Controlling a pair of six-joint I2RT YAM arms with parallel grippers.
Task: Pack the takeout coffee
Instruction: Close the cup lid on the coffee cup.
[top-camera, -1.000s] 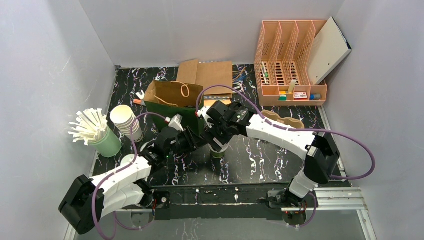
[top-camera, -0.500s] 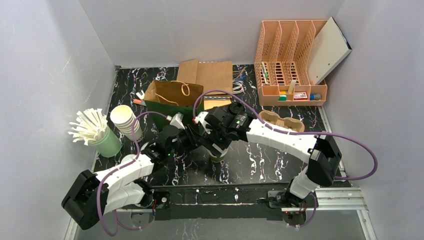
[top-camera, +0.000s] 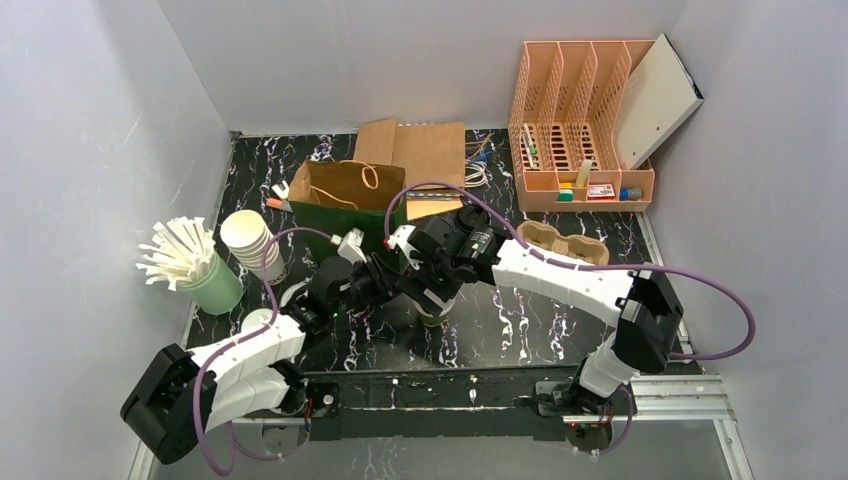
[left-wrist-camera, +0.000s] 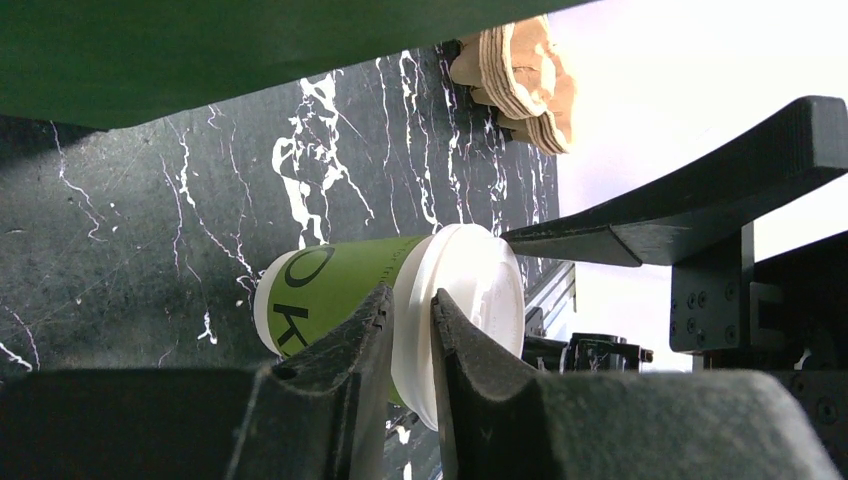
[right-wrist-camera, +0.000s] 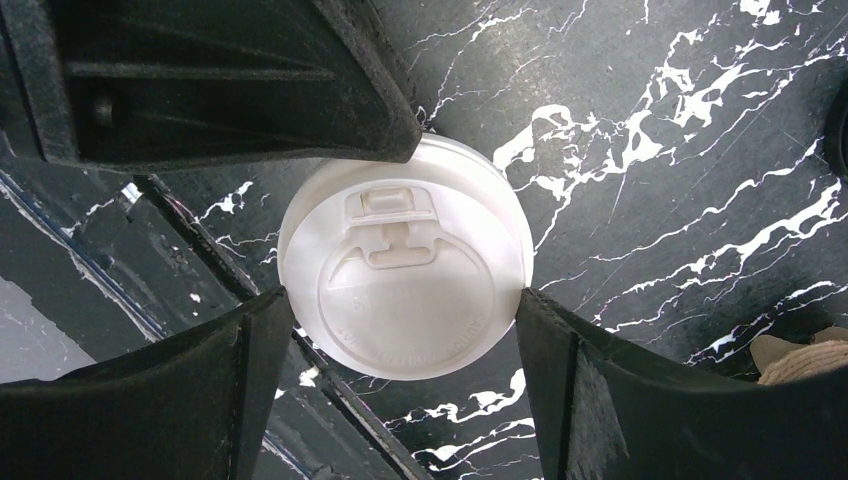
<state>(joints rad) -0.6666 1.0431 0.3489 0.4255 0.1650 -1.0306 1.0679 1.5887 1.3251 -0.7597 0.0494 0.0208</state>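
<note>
Standing upright at the centre of the top view, the coffee cup (left-wrist-camera: 330, 290) carries its lid (right-wrist-camera: 405, 270) directly below the right gripper (right-wrist-camera: 403, 300), whose jaws flank it wide, contact unclear. The left gripper (left-wrist-camera: 410, 305), nearly closed, reaches the lid's edge from the frame's left; grip uncertain.
</note>
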